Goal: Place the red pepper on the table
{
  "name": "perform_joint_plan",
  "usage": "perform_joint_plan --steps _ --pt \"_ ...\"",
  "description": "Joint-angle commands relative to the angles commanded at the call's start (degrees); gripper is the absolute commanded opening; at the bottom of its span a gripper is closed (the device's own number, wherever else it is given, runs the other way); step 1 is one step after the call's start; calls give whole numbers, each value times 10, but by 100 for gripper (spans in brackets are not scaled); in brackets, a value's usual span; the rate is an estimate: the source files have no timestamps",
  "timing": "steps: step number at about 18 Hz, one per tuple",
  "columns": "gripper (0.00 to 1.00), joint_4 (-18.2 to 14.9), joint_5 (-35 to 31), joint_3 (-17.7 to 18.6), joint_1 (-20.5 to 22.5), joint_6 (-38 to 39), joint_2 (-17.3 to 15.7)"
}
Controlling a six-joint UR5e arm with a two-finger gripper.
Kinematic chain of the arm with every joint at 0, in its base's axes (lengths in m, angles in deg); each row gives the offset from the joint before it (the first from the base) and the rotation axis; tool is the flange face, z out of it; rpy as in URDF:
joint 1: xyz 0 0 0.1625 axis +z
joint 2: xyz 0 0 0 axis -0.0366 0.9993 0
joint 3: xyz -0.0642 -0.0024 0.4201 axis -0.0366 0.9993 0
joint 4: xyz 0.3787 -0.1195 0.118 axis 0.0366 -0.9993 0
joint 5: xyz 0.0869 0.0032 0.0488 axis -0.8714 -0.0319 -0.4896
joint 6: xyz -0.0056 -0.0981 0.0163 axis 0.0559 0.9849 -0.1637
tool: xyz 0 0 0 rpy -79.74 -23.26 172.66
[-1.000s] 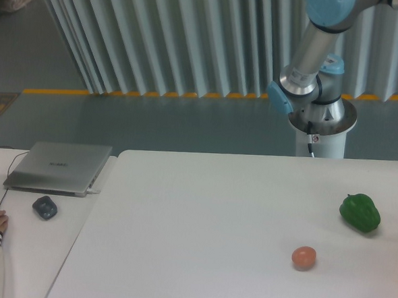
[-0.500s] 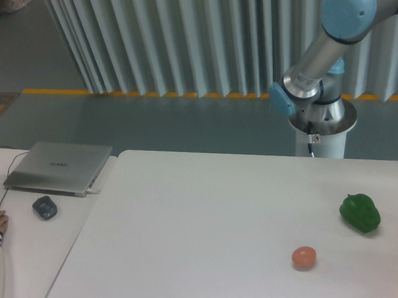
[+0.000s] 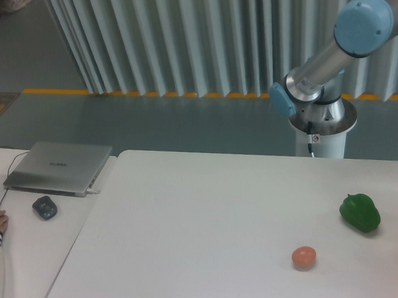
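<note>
Table (image 3: 201,223) w/ green pepper (image 3: 360,212) and ball (image 3: 304,257), well apart.
You see only arm (image 3: 329,59) at rear; gripper out of frame, grip state can't tell.

I see the large white matte tabletop (image 3: 201,230) carrying a glossy green bell pepper (image 3: 360,213) near its right edge and a small orange-pink round ball (image 3: 304,257) nearer me, the two apart. The silver-and-blue robot arm (image 3: 326,59) leans up and out of frame from its white base; its pincer is out of view. On the adjoining white desk (image 3: 31,247) sit a closed grey laptop (image 3: 59,167) and a dark mouse (image 3: 45,208).
</note>
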Motion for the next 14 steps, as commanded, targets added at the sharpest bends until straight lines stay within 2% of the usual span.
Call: perform_joint_plan --steps 4,6,7,8,9,11,12,14 --pt "100 1 0 1 -3 5 3" --pt "98 11 1 4 -3 -2 4" --pt "90 16 1 6 -3 -3 4" --pt "78 18 0 10 -2 -9 3" --pt "44 23 -1 15 -2 -24 0" --pt "9 24 -11 20 -2 -39 -3" --pt "2 24 -13 21 -2 -39 -7" --pt "0 23 -13 21 2 -34 -22"
